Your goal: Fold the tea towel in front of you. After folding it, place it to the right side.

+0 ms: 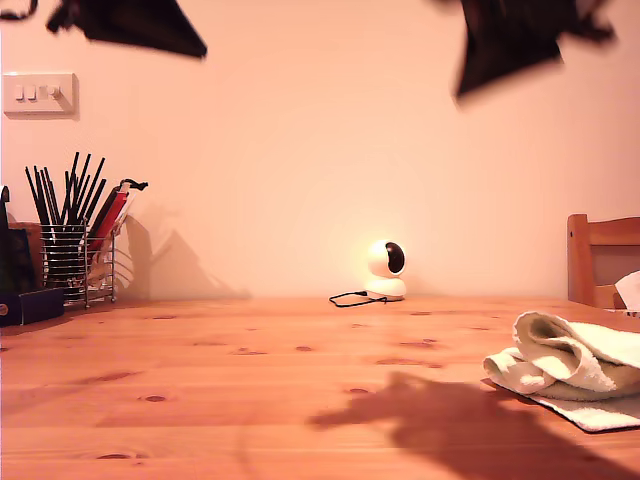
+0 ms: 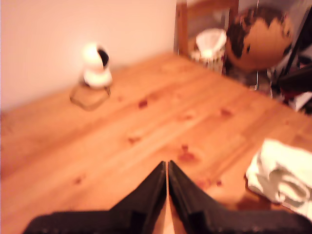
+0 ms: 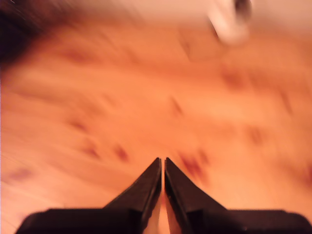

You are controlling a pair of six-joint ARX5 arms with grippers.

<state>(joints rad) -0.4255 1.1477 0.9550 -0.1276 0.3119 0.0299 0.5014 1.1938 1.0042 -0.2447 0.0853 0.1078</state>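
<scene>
**Towel folded and parked at the table's edge; both claws raised and empty**

Though the fold looks done, the bundle is loose. The tea towel [image 1: 572, 365] lies on the table [image 1: 250, 390] at the exterior view's right, near the front edge and running out of frame. It sits in soft rolled layers, with one flat layer poking out underneath.

Handling, as a judgement: light, limp terry, not slippery and not fragile. It will sag and unroll if lifted by a single layer. If it needs squaring, the best hold is across the whole stack at the thick rolled edge, with the claw pinching all layers together. A corner would be a poor hold.

My first claw [image 2: 167, 165] has its jaws together and holds nothing. It hangs over bare wood with the towel [image 2: 282, 175] off to one side, apart from it. My second claw [image 3: 162, 163] is likewise closed on nothing; its view is smeared by blur, showing mostly table planks.

Two dark arm shapes cross the top of the exterior view; I cannot tell which is which.

Farther back: a small round white camera [image 1: 386, 270] with its cable by the wall, and a wire utensil holder [image 1: 75, 255] at the table's far edge on the exterior view's left. A wooden chair [image 1: 602, 258] stands beyond the towel.
</scene>
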